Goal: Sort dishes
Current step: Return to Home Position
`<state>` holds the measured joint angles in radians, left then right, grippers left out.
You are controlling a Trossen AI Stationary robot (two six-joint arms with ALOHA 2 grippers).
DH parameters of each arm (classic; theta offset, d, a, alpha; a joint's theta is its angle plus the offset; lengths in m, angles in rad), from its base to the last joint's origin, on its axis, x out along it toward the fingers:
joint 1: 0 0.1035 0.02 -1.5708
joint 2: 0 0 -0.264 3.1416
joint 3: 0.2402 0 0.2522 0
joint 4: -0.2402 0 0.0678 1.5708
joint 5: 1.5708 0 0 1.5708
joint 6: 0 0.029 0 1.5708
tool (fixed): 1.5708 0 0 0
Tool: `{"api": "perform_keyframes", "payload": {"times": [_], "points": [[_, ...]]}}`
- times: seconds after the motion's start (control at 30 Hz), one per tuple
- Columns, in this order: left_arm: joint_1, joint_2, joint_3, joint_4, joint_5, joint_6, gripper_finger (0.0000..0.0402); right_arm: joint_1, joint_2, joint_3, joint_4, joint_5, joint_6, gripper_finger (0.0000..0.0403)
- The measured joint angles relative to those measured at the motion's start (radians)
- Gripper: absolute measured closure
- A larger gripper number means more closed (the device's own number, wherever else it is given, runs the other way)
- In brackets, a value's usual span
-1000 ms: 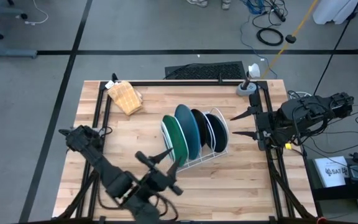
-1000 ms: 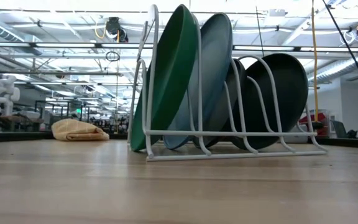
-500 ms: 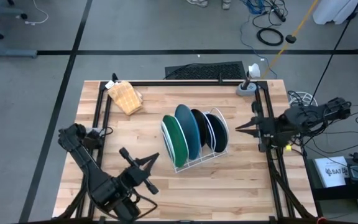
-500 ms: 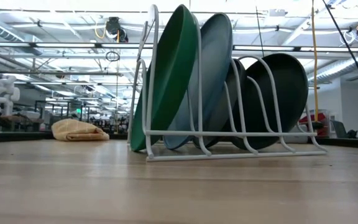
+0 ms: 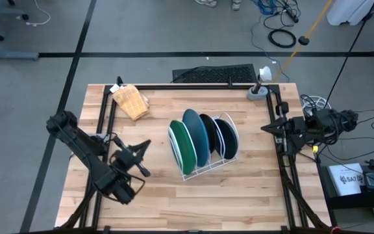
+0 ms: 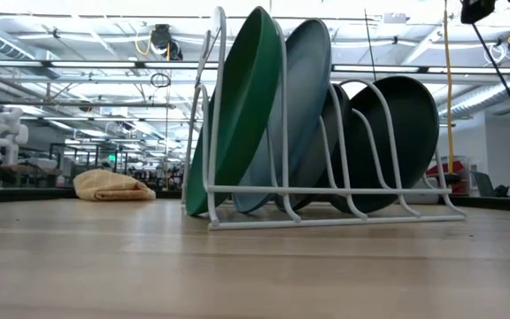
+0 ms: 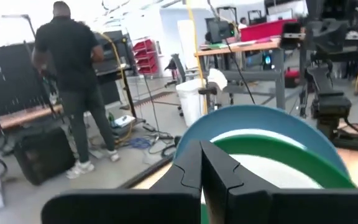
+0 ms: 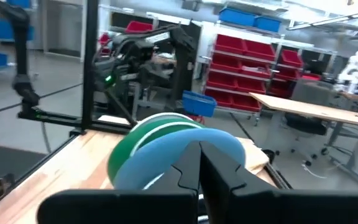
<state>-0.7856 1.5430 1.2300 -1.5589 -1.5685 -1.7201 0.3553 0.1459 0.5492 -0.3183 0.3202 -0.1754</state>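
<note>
Several round plates stand on edge in the slots of a white wire rack (image 5: 208, 164) at the table's middle. From left to right they are a green plate (image 5: 182, 148), a blue plate (image 5: 195, 133), a black plate and a dark teal plate (image 5: 208, 133). The low view shows the green plate (image 6: 242, 106), the blue plate (image 6: 306, 97) and the black plate (image 6: 401, 133) leaning in the rack. My left gripper (image 5: 145, 144) is shut and empty, left of the rack. My right gripper (image 5: 265, 129) is shut and empty at the table's right edge.
A folded tan cloth lies at the far left corner. A grey round base (image 5: 259, 92) stands at the far right corner. Black frame rails (image 5: 106, 117) run along the table's sides. A person stands in the room beyond the table (image 7: 73, 68).
Both grippers have shut. My left gripper has drawn back from the near edge toward the table's left and somewhat toward the far edge, away from the rack. My right gripper has pulled back toward the right edge. The plates and rack have not moved.
</note>
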Motion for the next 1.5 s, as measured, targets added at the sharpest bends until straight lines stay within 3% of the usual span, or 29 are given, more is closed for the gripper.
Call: {"api": "perform_keyframes", "payload": {"times": [0.13, 0.27, 0.4, 0.53, 0.6, 0.63, 0.7, 0.77, 0.83, 0.93, 1.2, 1.4, 1.5], "points": [[0.008, 0.003, -0.091, 0.187, -0.001, -0.010, 0.0400, 0.000, -0.048, -0.033, -0.001, 0.050, 0.000, 0.0403], [0.027, 0.067, -0.108, 0.602, -0.002, 0.264, 0.0401, 0.000, -0.066, -0.051, -0.003, 0.078, 0.002, 0.0403], [0.073, 0.138, -0.108, 1.227, 0.130, 0.834, 0.0401, 0.000, -0.071, -0.050, 0.001, 0.083, -0.002, 0.0403], [0.139, 0.199, -0.108, 1.914, 0.476, 1.534, 0.0401, 0.000, -0.074, -0.050, 0.002, 0.126, -0.017, 0.0403], [0.150, 0.199, -0.108, 2.156, 0.578, 1.820, 0.0401, 0.000, -0.074, -0.050, 0.002, 0.128, -0.020, 0.0403], [0.149, 0.180, -0.108, 2.203, 0.588, 1.934, 0.0401, 0.000, -0.074, -0.050, 0.002, 0.128, -0.021, 0.0403], [0.145, 0.101, -0.109, 2.152, 0.551, 2.089, 0.0401, 0.000, -0.074, -0.050, 0.002, 0.128, -0.019, 0.0403], [0.147, -0.026, -0.130, 1.985, 0.518, 2.096, 0.0401, 0.000, -0.074, -0.050, 0.002, 0.127, -0.012, 0.0403], [0.168, -0.169, -0.182, 1.815, 0.588, 1.997, 0.0401, 0.000, -0.074, -0.050, 0.000, 0.127, -0.003, 0.0403], [0.207, -0.364, -0.306, 1.704, 0.721, 1.902, 0.0401, 0.000, -0.074, -0.050, -0.002, 0.127, -0.004, 0.0403], [0.296, -0.851, -0.693, 1.749, 0.816, 1.931, 0.0401, 0.000, -0.074, -0.050, -0.001, 0.125, -0.003, 0.0403], [0.400, -1.126, -0.946, 1.816, 1.068, 1.935, 0.0401, 0.000, -0.071, -0.088, 0.018, 0.117, -0.001, 0.0403], [0.458, -1.218, -1.036, 1.828, 1.140, 1.914, 0.0401, -0.001, -0.071, -0.167, 0.128, 0.099, -0.018, 0.0403]]}}
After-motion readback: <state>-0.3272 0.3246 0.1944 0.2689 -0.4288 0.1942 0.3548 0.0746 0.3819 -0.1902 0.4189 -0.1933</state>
